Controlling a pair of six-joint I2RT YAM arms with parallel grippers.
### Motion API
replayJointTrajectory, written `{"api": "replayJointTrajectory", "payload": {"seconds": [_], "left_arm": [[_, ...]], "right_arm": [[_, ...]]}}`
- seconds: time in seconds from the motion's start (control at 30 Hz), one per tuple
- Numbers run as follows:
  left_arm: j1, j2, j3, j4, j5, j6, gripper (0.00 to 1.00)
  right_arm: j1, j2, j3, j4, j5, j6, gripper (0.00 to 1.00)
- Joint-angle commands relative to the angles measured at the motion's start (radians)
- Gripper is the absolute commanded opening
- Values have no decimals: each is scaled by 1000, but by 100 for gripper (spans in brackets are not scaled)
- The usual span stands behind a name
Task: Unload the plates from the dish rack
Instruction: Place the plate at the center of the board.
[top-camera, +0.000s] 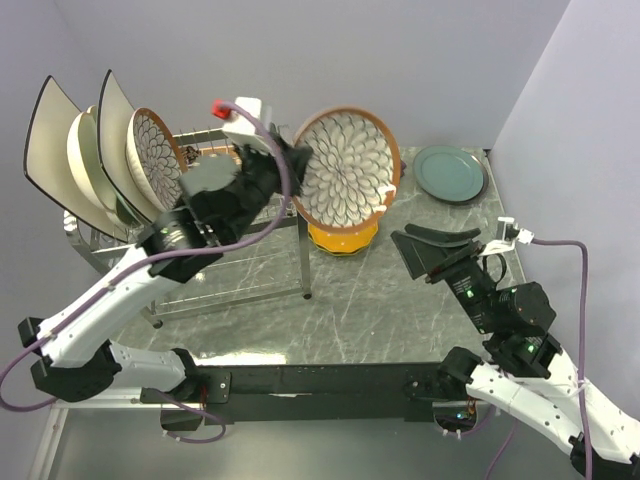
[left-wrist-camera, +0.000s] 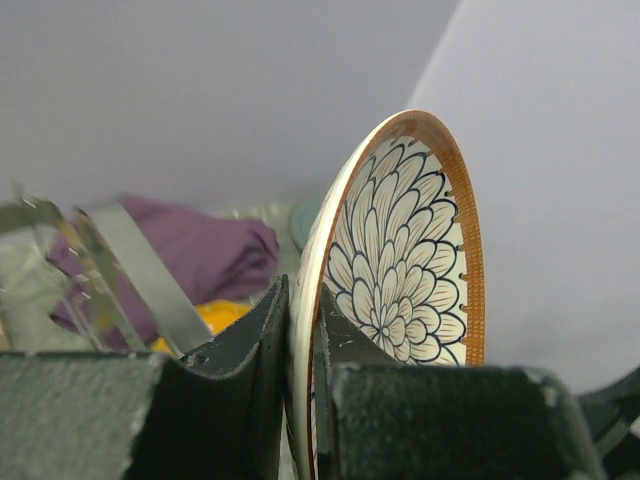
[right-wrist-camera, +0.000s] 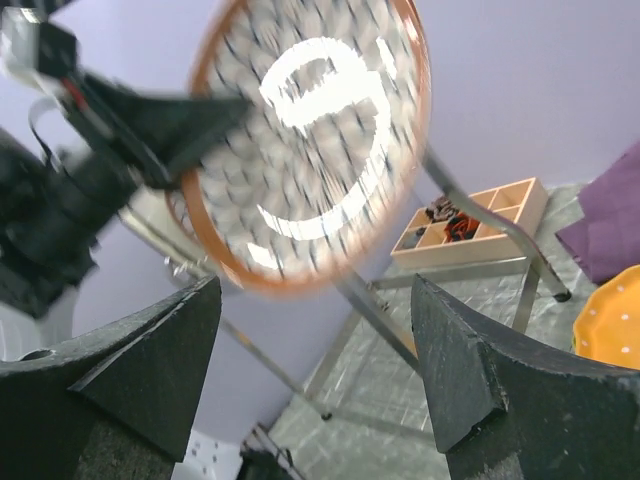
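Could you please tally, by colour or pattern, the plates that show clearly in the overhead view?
White square plate: 2
Cream round plate: 1
Brown-patterned plate: 2
Orange plate: 1
Teal-green plate: 1
Total: 7

Left arm raised, reaching forward-right; left gripper (top-camera: 298, 165) pinched tight on plate (top-camera: 348, 172) rim. Right arm raised too, right gripper (top-camera: 432, 245) fingers spread wide.
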Motion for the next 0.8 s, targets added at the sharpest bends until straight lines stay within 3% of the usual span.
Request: {"api": "replayJointTrajectory", "payload": {"seconds": [0.0, 0.43, 0.77], "left_arm": [[-4, -51, -35, 256, 116, -127, 1], [-4, -106, -201, 338, 186, -169, 1], [-4, -135, -242, 364, 251, -201, 1]], "right_arm": [[6, 29, 72, -11, 139, 56, 83], [6, 124, 80, -49, 385, 1, 81], [6, 175, 80, 20, 244, -3, 75]]}}
